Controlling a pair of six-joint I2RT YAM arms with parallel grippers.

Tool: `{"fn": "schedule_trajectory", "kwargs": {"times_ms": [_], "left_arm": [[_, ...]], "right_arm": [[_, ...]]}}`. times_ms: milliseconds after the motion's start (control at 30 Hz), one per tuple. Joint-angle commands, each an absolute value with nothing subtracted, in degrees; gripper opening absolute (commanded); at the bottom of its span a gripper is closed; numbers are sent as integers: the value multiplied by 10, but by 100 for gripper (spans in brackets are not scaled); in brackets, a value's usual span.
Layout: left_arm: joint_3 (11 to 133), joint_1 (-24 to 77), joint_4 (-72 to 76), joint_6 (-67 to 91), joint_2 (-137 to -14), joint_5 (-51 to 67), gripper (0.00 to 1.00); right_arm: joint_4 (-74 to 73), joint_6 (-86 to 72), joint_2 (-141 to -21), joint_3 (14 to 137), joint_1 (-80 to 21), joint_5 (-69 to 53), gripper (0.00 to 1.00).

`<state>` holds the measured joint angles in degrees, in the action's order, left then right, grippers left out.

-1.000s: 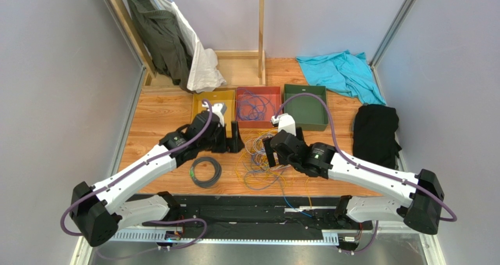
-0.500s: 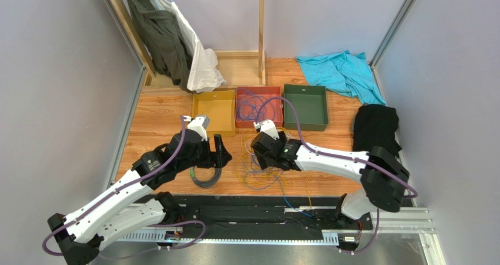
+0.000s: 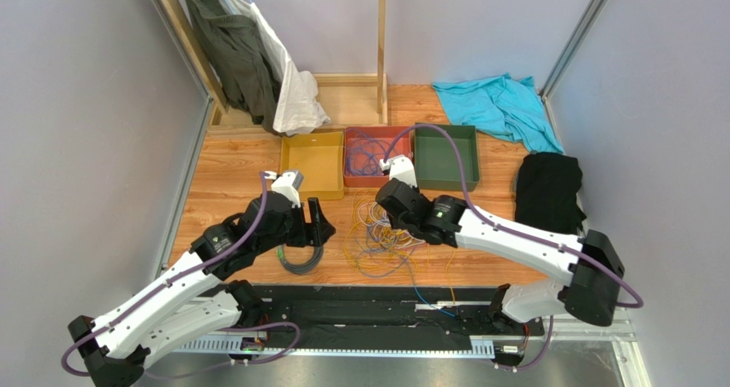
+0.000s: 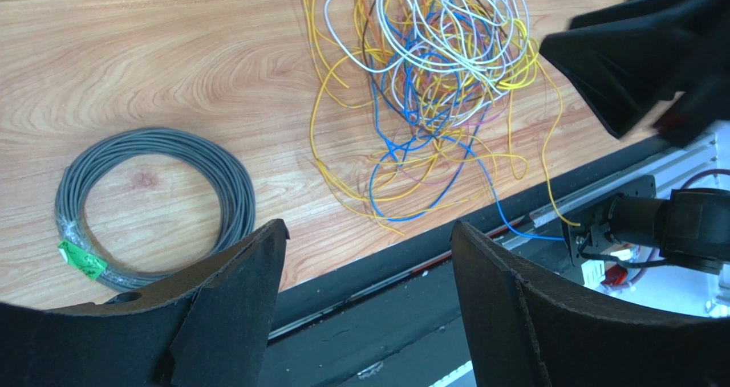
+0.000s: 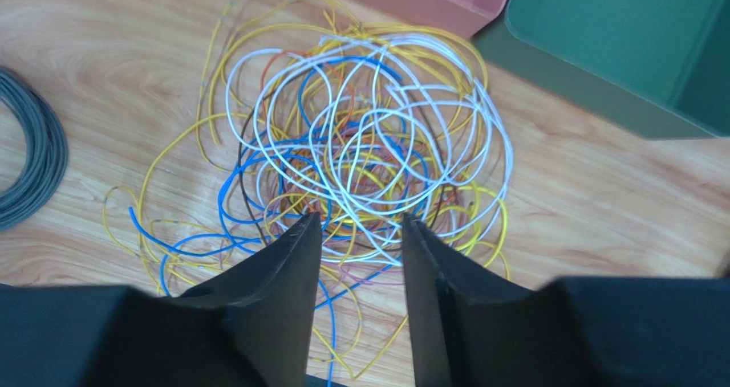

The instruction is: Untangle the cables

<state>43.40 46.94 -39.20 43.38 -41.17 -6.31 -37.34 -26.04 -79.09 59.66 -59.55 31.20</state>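
Narrowed since earlier: right gripper [image 5: 362, 220] over cables [image 5: 368, 139], nothing clamped; left gripper [image 4: 368, 229] wide, empty. Step: grasp. Next: isolate one strand.

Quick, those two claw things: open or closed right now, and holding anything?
Left gripper: fingers wide open, holding nothing.
Right gripper: fingers narrowly apart well above the cables, nothing visibly gripped.

Built from white link shells and black joint housings, left arm [image 3: 171, 280] and right arm [image 3: 514, 237] alike. Strung with a thick purple hose [image 3: 437, 128] looping along each. Capped at each wrist by a small white block [image 3: 288, 182]. Ending in matte black wedge-shaped fingers [image 4: 231, 314], rough-textured, tapering to blunt tips.
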Motion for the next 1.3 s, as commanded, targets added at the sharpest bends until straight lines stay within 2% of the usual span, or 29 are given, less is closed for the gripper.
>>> {"fn": "schedule_trajectory", "kwargs": {"times_ms": [0,233,433,467,500,567,600,733,867,967,1100,1267], "left_arm": [[416,469,-360,439,-412,-52,80],[419,469,-372,432,-409,-52,84],[407,469,-379,436,-392,-56,84],[405,469,-378,437,-391,-55,84],[403,469,-377,438,-392,-55,84],[402,469,-374,436,-393,-55,83],[401,469,-374,436,-393,-56,83],[402,469,-360,431,-395,-56,82],[418,469,-345,414,-405,-62,81],[434,469,-322,403,-421,-63,81],[454,469,-295,399,-441,-61,81],[465,469,-252,396,-451,-47,85]], "right_arm": [[-367,-230,-786,599,-599,315,56],[-408,-207,-936,677,-597,284,60],[-431,-213,-996,702,-593,261,55],[-435,-215,-995,700,-592,265,52],[-434,-221,-991,695,-592,268,37],[-437,-228,-965,680,-592,277,20],[-440,-235,-954,677,-592,280,1],[-484,-245,-864,685,-605,313,0],[-520,-208,-709,772,-673,382,0],[-521,-181,-648,866,-703,395,0],[-576,-176,-638,1038,-717,390,0],[-564,-181,-625,1112,-725,354,0]]}}
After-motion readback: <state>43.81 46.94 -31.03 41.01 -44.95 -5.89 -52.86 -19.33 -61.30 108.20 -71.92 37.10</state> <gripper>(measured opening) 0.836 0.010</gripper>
